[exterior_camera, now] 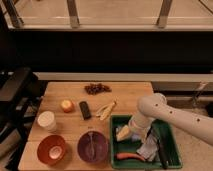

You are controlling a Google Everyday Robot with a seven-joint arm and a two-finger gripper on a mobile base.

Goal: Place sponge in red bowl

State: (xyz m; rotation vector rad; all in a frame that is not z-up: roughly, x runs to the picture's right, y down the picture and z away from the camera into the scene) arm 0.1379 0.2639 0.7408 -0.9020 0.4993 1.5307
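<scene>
Orange-red bowl [40, 150], purple bowl [81, 150], green bin [120, 118].
</scene>
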